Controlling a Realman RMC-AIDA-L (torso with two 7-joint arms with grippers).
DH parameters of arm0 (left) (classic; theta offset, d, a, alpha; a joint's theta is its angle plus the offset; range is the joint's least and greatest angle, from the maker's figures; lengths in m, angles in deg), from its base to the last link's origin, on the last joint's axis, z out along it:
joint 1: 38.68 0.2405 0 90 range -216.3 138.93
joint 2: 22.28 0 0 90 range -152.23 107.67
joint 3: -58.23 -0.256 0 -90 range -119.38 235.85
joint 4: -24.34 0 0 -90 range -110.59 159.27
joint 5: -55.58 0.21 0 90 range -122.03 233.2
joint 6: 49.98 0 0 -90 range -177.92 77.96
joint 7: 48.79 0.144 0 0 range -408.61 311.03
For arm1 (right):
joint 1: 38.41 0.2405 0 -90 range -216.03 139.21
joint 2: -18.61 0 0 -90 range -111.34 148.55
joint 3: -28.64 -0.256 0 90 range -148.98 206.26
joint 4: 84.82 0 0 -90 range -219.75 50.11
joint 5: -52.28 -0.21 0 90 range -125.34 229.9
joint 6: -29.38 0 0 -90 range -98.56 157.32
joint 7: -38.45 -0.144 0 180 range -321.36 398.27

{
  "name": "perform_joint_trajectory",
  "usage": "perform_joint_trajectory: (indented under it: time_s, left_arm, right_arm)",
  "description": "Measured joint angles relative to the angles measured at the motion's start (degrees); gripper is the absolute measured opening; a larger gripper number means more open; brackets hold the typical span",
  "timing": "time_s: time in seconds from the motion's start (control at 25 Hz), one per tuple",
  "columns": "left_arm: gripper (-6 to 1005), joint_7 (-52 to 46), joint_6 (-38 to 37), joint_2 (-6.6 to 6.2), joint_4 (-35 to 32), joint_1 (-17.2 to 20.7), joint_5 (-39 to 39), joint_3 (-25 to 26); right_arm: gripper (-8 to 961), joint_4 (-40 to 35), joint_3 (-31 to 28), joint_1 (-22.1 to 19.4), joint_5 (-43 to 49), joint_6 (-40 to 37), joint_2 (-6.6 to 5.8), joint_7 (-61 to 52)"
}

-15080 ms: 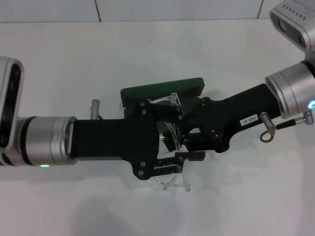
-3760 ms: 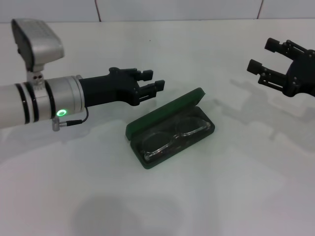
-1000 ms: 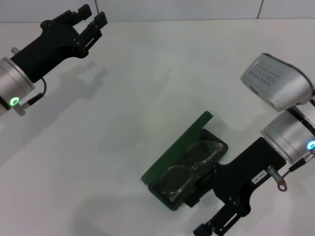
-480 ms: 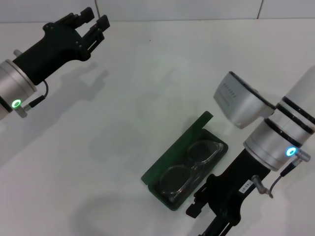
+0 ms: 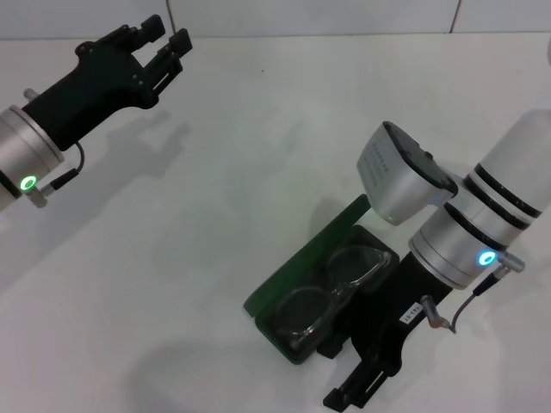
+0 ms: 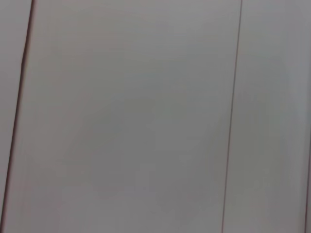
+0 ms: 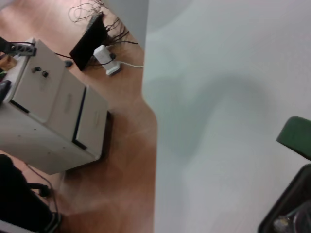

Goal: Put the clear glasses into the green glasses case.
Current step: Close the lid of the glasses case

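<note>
Lower right in head view: clear glasses (image 5: pixel 331 288) inside open green glasses case (image 5: pixel 284 280); right gripper (image 5: pixel 366 379) alongside, open. Upper left, left gripper (image 5: pixel 164 43) narrowly parted, empty. Table edge (image 7: pixel 150 107), floor and part of the case in right wrist view.

right arm (image 5: pixel 482 232) crowds the green glasses case (image 5: pixel 301 267); left side lies open.

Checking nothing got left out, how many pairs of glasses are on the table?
1: the clear plastic glasses lie inside the open dark green hard glasses case, beside the right gripper. None elsewhere.
</note>
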Motion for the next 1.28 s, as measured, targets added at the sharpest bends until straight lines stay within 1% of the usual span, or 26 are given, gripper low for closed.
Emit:
perform_joint_trajectory:
  time_s: [0.24,0.64,0.84,1.08,1.16,1.28]
  left_arm:
    - [447,0.1,0.0,-0.13,0.0,0.0,0.1,0.2]
    - [448,1.3,0.4,-0.13,0.1,-0.3,0.3,0.2]
    - [448,1.5,0.5,-0.10,0.1,-0.1,0.3,0.2]
    - [449,1.6,0.5,-0.08,0.2,0.4,0.3,0.2]
    - [449,1.6,0.5,-0.06,0.2,0.5,0.3,0.2]
    - [449,1.5,0.4,0.05,0.3,0.6,-0.1,0.2]
  right_arm:
    - [766,0.0,0.0,0.4,-0.1,2.2,0.01,0.0]
    - [766,-2.0,0.3,-0.3,-2.5,9.9,0.01,-0.3]
    - [765,-2.3,2.2,-0.2,-2.7,15.6,0.01,-2.2]
    - [765,-3.4,2.1,-0.6,-2.3,18.2,0.00,-2.2]
    - [765,-4.6,1.9,-1.1,-2.1,18.9,-0.02,-2.1]
    - [765,-7.9,1.8,-3.2,-2.1,19.4,-0.25,-1.9]
